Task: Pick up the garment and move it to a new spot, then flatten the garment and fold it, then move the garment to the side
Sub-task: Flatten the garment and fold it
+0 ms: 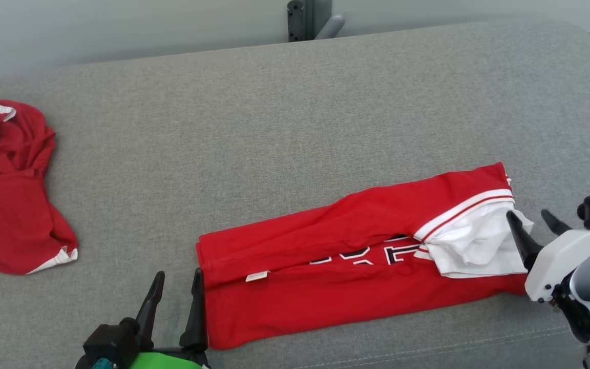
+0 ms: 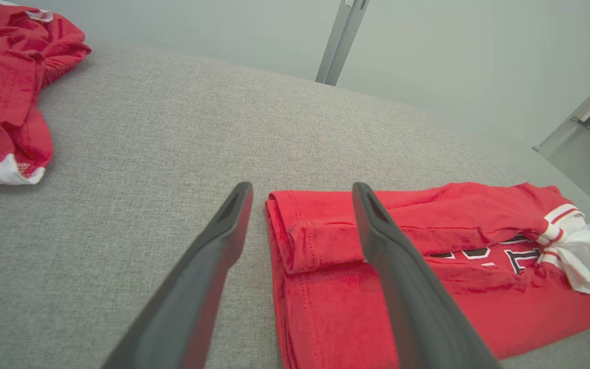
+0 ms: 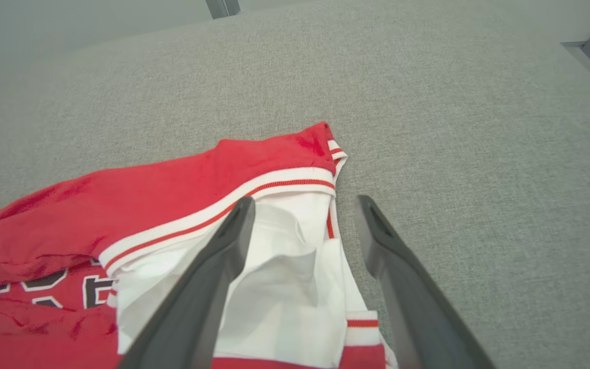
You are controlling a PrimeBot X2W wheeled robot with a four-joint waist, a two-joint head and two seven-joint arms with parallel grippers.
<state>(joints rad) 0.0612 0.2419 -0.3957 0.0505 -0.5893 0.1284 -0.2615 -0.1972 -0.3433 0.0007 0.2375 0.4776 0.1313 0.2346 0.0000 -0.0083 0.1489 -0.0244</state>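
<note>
Head view: the garment [image 1: 325, 292] lies as a long folded band on the near right of the grey fabric-covered table [image 1: 274, 128]. The left gripper [image 1: 178, 272] stands at its hem end and the right gripper [image 1: 527, 213] at its white-trimmed end. Both jaws are spread, holding nothing. I judge the white fabric needs tidying, so the right gripper alone should grip it. A second red garment [image 1: 8, 205] lies well apart.

Left wrist view: the left gripper [image 2: 301, 185] straddles the hem corner. I would keep this gripper open for now.

Right wrist view: the right gripper [image 3: 305, 199] hovers over bunched white fabric [image 3: 285, 287]. I would gather it with the striped trim. The garment [image 3: 121, 205] is red with partly hidden dark lettering.
</note>
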